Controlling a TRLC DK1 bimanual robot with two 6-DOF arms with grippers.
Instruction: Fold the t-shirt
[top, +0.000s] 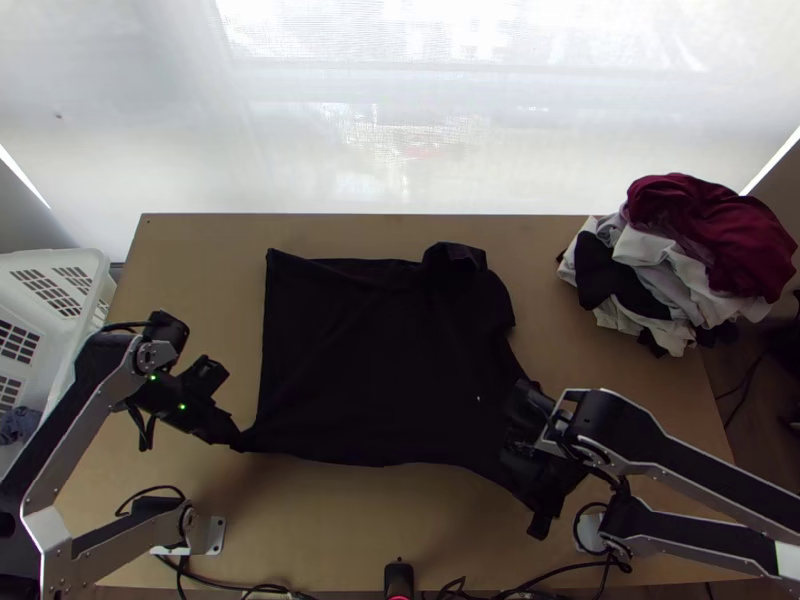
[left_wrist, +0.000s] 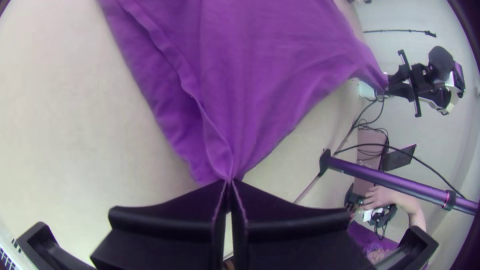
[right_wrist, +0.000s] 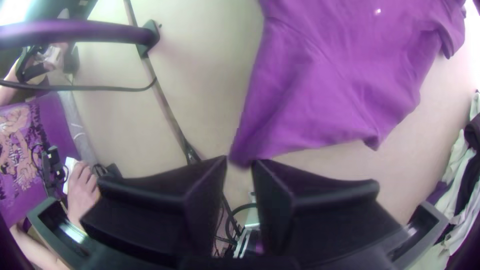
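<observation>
The t-shirt (top: 380, 360) is black in the top view and lies mostly spread mid-table, a sleeve bunched at its far right. My left gripper (top: 238, 442) is at its near left corner; in the left wrist view the left gripper (left_wrist: 229, 182) is shut on the gathered corner of the shirt (left_wrist: 260, 75), purple there. At the near right corner is my right gripper (top: 541, 522). In the right wrist view the right gripper (right_wrist: 239, 162) stands slightly open, with a narrow gap, and a pointed corner of the shirt (right_wrist: 330, 100) lies at its tips.
A pile of clothes (top: 680, 260) sits at the table's far right. A white basket (top: 60, 262) stands off the left edge. Cables and a black post (top: 399, 578) are at the near edge. Bare table (top: 330, 520) shows in front of the shirt. A person's hand (left_wrist: 378, 196) is beyond the table.
</observation>
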